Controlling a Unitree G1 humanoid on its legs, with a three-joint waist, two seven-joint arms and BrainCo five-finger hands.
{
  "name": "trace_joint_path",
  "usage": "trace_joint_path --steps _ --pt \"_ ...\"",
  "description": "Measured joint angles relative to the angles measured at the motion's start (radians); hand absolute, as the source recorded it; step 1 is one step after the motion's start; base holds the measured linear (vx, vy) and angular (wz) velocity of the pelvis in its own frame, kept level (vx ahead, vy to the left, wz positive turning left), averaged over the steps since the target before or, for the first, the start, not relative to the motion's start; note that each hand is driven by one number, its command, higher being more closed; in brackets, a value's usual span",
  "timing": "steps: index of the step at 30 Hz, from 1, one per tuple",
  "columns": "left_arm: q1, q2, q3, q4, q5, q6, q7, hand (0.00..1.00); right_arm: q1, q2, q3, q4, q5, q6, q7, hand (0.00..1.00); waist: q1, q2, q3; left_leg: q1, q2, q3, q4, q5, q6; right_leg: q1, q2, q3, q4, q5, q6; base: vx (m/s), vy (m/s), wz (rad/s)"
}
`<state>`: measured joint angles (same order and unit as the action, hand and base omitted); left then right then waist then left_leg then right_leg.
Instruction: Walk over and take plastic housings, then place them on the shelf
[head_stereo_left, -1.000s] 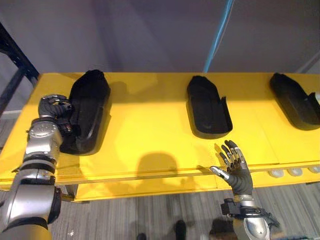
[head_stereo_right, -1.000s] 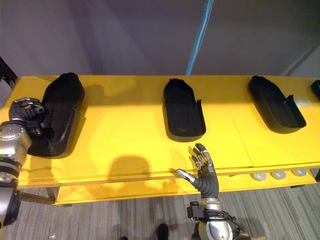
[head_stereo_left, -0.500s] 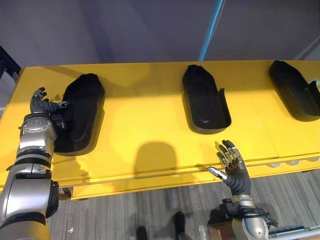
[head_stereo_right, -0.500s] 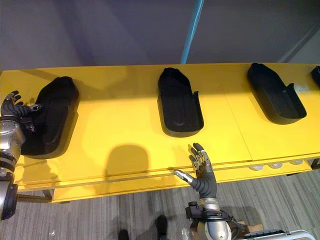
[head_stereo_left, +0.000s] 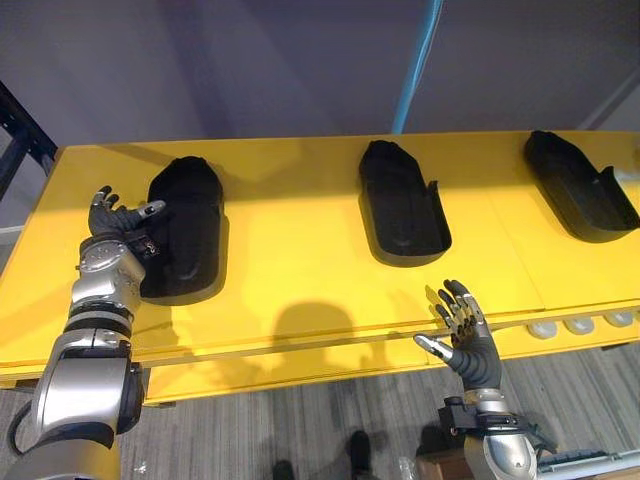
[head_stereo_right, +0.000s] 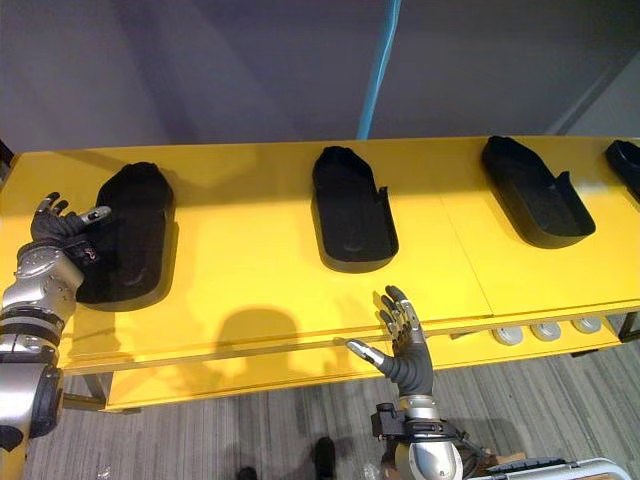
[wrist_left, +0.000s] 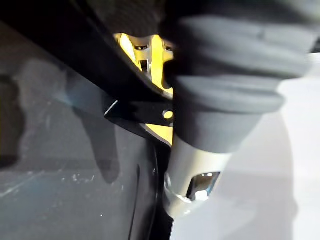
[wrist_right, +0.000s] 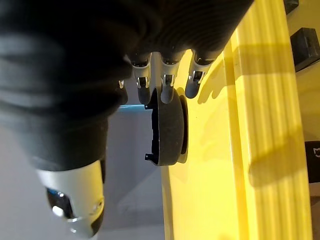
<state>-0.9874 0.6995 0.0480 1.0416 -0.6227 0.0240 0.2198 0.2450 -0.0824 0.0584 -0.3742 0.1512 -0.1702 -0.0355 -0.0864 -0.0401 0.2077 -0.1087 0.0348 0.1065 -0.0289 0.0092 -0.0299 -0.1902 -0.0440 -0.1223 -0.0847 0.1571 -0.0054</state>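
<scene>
Four black plastic pieces in a spaced row on the yellow shelf (head_stereo_right: 250, 265): left housing (head_stereo_right: 130, 235), middle housing (head_stereo_right: 350, 210), right housing (head_stereo_right: 530, 190), and a fourth housing (head_stereo_right: 625, 160) cut off by the edge of the view

Placement: each piece laid lengthwise, front to back, well apart from its neighbours. Probably spaced so that a hand can come in beside any one without knocking the next

Left hand (head_stereo_left: 118, 232): at the left flank of the left housing, fingers straight and fanned apart, thumb stretched towards the rim, nothing clasped. Touching or only just beside, not possible to say. Judged as the open posture of a hand done with a piece already at rest on the board

Right hand (head_stereo_left: 465, 340): raised before the front lip of the shelf, short of the middle housing, fingers spread and upright, empty. Judged idle, kept clear of the row

Material and form: matt moulded plastic, thin-walled, long boat-like shells with one rounded end. Middle and right pieces hollow side up, each with a small raised tab on one side wall. Left piece harder to read, possibly back upward. Light, rigid, likely slippery under smooth fingertips

Shelf: smooth yellow board with a faint seam and a stepped front edge. Pale round objects lying on the lower yellow shelf at the right
</scene>
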Motion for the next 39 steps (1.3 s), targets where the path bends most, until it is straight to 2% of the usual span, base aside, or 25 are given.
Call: trace_joint_path --steps 6,8,11,13,14,16,18,19,22,23,24,26,27,28,29,30,31,32,33,34,35,36,37,38,39 --pt "0.025 -0.013 0.108 -0.042 0.109 0.023 0.112 0.00 0.014 -0.002 0.002 0.000 -0.002 0.000 0.000 0.00 0.004 0.001 0.001 0.025 0.001 0.000 -0.002 0.001 0.000 0.023 0.001 0.001 0.000 0.000 0.000 0.00 0.000 0.00" --pt "0.109 -0.013 0.196 -0.227 0.205 0.000 0.183 0.00 0.038 -0.006 0.002 0.005 -0.009 -0.002 0.004 0.00 0.009 0.002 0.000 0.031 0.001 0.000 -0.001 0.001 0.000 0.030 0.001 0.001 0.000 0.000 0.000 0.00 0.000 0.00" --pt "0.184 -0.012 0.273 -0.357 0.338 -0.028 0.281 0.00 0.059 -0.008 0.002 0.028 -0.013 -0.012 0.007 0.00 0.020 0.003 0.000 0.049 0.001 -0.001 -0.001 0.001 0.000 0.048 0.002 -0.002 0.000 0.000 0.000 0.00 0.000 0.00" --pt "0.342 -0.029 0.351 -0.624 0.466 -0.051 0.369 0.00 0.074 -0.005 -0.003 0.049 -0.013 -0.034 0.007 0.00 0.021 0.011 -0.006 0.062 0.001 -0.005 -0.003 0.001 0.000 0.062 0.002 -0.006 0.000 -0.001 0.000 -0.03 0.031 0.07" --pt "0.381 -0.044 0.367 -0.692 0.493 -0.063 0.381 0.00 0.081 -0.004 -0.008 0.049 -0.013 -0.042 0.006 0.00 0.022 0.016 -0.010 0.061 0.000 -0.009 -0.004 0.001 0.000 0.063 0.001 -0.009 0.000 -0.002 0.001 -0.03 0.036 0.18" --pt "0.524 -0.149 0.401 -0.892 0.611 -0.103 0.416 0.00 0.109 0.003 -0.031 0.049 -0.013 -0.051 0.004 0.00 0.028 0.045 -0.039 0.065 -0.005 -0.025 -0.015 0.003 0.003 0.071 -0.004 -0.028 0.000 -0.009 0.007 -0.01 0.042 0.23" --pt "0.721 -0.344 0.399 -1.132 0.672 -0.131 0.428 0.00 0.109 0.014 -0.063 0.075 -0.015 -0.056 0.002 0.00 0.043 0.072 -0.070 0.104 -0.006 -0.021 -0.036 0.003 0.003 0.100 -0.005 -0.025 0.000 -0.019 0.013 0.04 0.054 0.01" --pt "0.864 -0.494 0.381 -1.282 0.717 -0.162 0.423 0.00 0.101 0.036 -0.089 0.087 -0.021 -0.061 -0.006 0.00 0.043 0.080 -0.082 0.114 -0.005 -0.014 -0.017 -0.022 -0.007 0.116 -0.004 -0.020 0.000 -0.032 0.014 0.05 0.045 -0.11" --pt "1.125 -0.725 0.242 -1.479 0.762 -0.211 0.415 0.00 0.061 0.079 -0.121 0.087 -0.023 -0.073 -0.030 0.00 0.056 0.080 -0.083 0.056 0.018 0.013 0.194 -0.135 -0.015 0.122 0.012 0.033 0.007 -0.037 0.019 0.02 0.043 -0.50" --pt "1.189 -0.750 0.161 -1.512 0.761 -0.224 0.404 0.00 0.032 0.081 -0.127 0.087 -0.024 -0.074 -0.046 0.00 0.064 0.081 -0.082 0.034 0.031 -0.006 0.300 -0.181 -0.030 0.123 0.030 0.074 0.011 -0.038 0.019 -0.02 0.057 -0.96" --pt "1.210 -0.751 0.133 -1.525 0.762 -0.232 0.391 0.00 0.021 0.081 -0.129 0.087 -0.027 -0.075 -0.055 0.00 0.072 0.079 -0.081 0.019 0.032 -0.042 0.362 -0.194 -0.036 0.119 0.037 0.107 0.021 -0.038 0.019 -0.04 0.049 -1.44" --pt "1.258 -0.754 0.058 -1.575 0.741 -0.275 0.377 0.00 -0.032 0.073 -0.129 0.083 -0.041 -0.086 -0.086 0.00 0.088 0.092 -0.082 -0.002 0.004 -0.293 0.533 -0.255 -0.066 0.083 0.081 0.247 0.102 -0.049 0.027 0.00 0.127 -2.11" --pt "1.263 -0.753 0.024 -1.592 0.741 -0.297 0.364 0.00 -0.041 0.057 -0.129 0.075 -0.041 -0.086 -0.107 0.00 0.102 0.104 -0.086 0.016 -0.023 -0.443 0.605 -0.306 -0.106 0.045 0.129 0.336 0.179 -0.072 0.035 -0.02 0.202 -2.38" --pt "1.262 -0.755 0.001 -1.593 0.726 -0.312 0.357 0.00 -0.044 0.046 -0.128 0.066 -0.040 -0.086 -0.117 0.00 0.103 0.108 -0.089 0.037 -0.042 -0.533 0.641 -0.335 -0.123 0.016 0.159 0.387 0.244 -0.093 0.041 -0.06 0.201 -2.09" --pt "1.259 -0.757 -0.011 -1.592 0.697 -0.323 0.345 0.00 -0.037 0.039 -0.129 0.050 -0.039 -0.085 -0.127 0.00 0.099 0.109 -0.092 0.055 -0.060 -0.574 0.659 -0.357 -0.120 -0.008 0.180 0.421 0.295 -0.112 0.048 -0.09 0.232 -1.83" --pt "1.252 -0.759 -0.027 -1.591 0.614 -0.340 0.314 0.00 -0.002 0.039 -0.137 -0.009 -0.038 -0.085 -0.142 0.00 0.091 0.105 -0.096 0.080 -0.085 -0.610 0.668 -0.395 -0.085 -0.058 0.215 0.480 0.382 -0.143 0.059 -0.15 0.287 -1.59" --pt "1.244 -0.758 -0.044 -1.589 0.578 -0.341 0.295 0.00 0.047 0.043 -0.152 -0.079 -0.032 -0.085 -0.148 0.00 0.066 0.098 -0.092 0.095 -0.101 -0.611 0.659 -0.433 -0.047 -0.097 0.233 0.521 0.443 -0.165 0.075 -0.16 0.277 -1.39" --pt "1.237 -0.758 -0.055 -1.589 0.576 -0.341 0.288 0.00 0.070 0.048 -0.165 -0.109 -0.025 -0.085 -0.149 0.00 0.060 0.093 -0.090 0.098 -0.104 -0.596 0.642 -0.449 -0.023 -0.115 0.237 0.537 0.465 -0.170 0.082 -0.28 0.304 -0.99" --pt "1.219 -0.758 -0.077 -1.589 0.572 -0.342 0.268 0.00 0.108 0.065 -0.196 -0.155 -0.017 -0.085 -0.151 0.00 0.038 0.076 -0.082 0.111 -0.109 -0.550 0.602 -0.482 0.023 -0.141 0.248 0.578 0.483 -0.167 0.097 -0.34 0.319 -1.24" --pt "1.200 -0.758 -0.095 -1.589 0.567 -0.342 0.249 0.00 0.144 0.095 -0.221 -0.192 -0.017 -0.083 -0.152 0.00 0.046 0.053 -0.073 0.117 -0.126 -0.488 0.591 -0.493 0.050 -0.142 0.251 0.639 0.457 -0.147 0.114 -0.37 0.337 -1.45" --pt "1.198 -0.758 -0.101 -1.589 0.564 -0.343 0.248 0.00 0.159 0.105 -0.224 -0.214 -0.017 -0.083 -0.154 0.00 0.051 0.043 -0.074 0.116 -0.129 -0.448 0.583 -0.487 0.060 -0.139 0.246 0.662 0.415 -0.143 0.111 -0.34 0.338 -2.15" --pt "1.197 -0.757 -0.104 -1.592 0.564 -0.346 0.240 0.00 0.173 0.111 -0.224 -0.241 -0.013 -0.082 -0.154 0.00 0.061 0.040 -0.077 0.116 -0.121 -0.359 0.537 -0.448 0.100 -0.130 0.213 0.653 0.293 -0.149 0.090 -0.36 0.312 -2.59" --pt "1.185 -0.756 -0.099 -1.588 0.564 -0.350 0.227 0.00 0.172 0.114 -0.226 -0.238 -0.010 -0.085 -0.153 0.00 0.071 0.037 -0.074 0.116 -0.101 -0.241 0.480 -0.403 0.118 -0.165 0.157 0.490 0.248 -0.143 0.070 -0.43 0.322 -3.29" --pt "1.167 -0.754 -0.097 -1.573 0.564 -0.350 0.212 0.00 0.179 0.121 -0.242 -0.226 -0.015 -0.082 -0.151 0.00 0.085 0.003 -0.078 0.118 -0.098 -0.130 0.419 -0.365 0.133 -0.199 0.091 0.247 0.253 -0.140 0.061 -0.28 0.175 -2.52" --pt "1.163 -0.753 -0.094 -1.568 0.564 -0.350 0.209 0.00 0.180 0.122 -0.247 -0.221 -0.021 -0.081 -0.152 0.00 0.089 -0.005 -0.079 0.122 -0.098 -0.102 0.402 -0.354 0.134 -0.200 0.076 0.195 0.255 -0.140 0.057 -0.25 0.122 -2.60"
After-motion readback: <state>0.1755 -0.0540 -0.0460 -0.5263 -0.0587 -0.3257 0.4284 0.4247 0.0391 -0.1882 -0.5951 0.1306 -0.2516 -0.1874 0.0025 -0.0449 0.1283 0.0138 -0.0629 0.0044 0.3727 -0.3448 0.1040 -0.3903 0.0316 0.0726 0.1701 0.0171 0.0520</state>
